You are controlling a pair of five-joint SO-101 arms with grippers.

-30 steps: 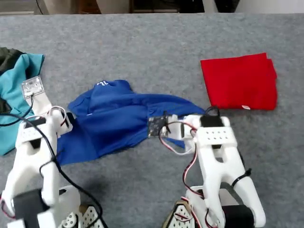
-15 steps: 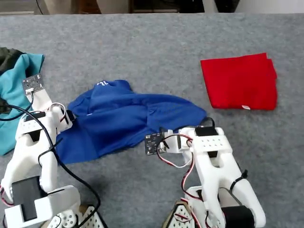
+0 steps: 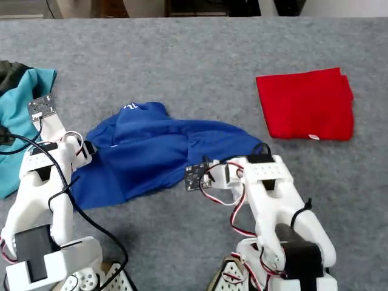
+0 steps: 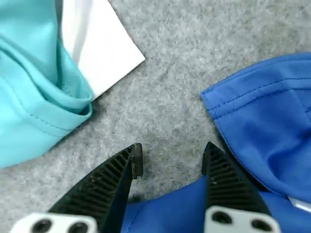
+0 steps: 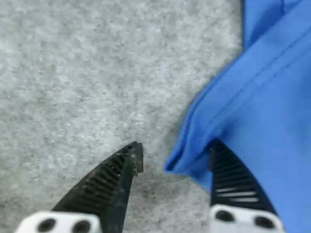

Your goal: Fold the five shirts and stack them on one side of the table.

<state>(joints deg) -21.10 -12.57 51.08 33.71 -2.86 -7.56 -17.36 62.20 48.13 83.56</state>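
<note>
1. Bench (image 3: 200,54): grey, felt-like surface that carries all the garments.
2. Blue shirt (image 3: 163,151): lies unfolded and rumpled in the middle of the bench, between the two arms. Its left end reaches the left arm and its right end reaches the right arm.
3. Red shirt (image 3: 306,104): folded into a neat rectangle on the far right of the bench, only a narrow gap from the blue shirt.
4. Teal shirt (image 3: 24,115): crumpled at the left edge of the bench. A dark garment (image 3: 9,70) sits bunched at its far side.
5. Left gripper (image 4: 172,160): hangs over bare bench in the gap between the teal shirt and the blue shirt.
   - Its fingers (image 4: 114,179) stand apart with nothing clamped between them.
   - Blue cloth lies under the base of the fingers.
   - In the left wrist view a white flat piece (image 4: 99,48) lies just beside the teal shirt; what it is cannot be told.
6. Right gripper (image 5: 175,155): sits at the near right edge of the blue shirt.
   - Its fingers (image 5: 112,179) stand apart. One is over bare bench; the other is over the shirt's doubled hem.
   - The hem's edge lies between them, not pinched.
   - Whether either finger touches the cloth cannot be told.
</note>
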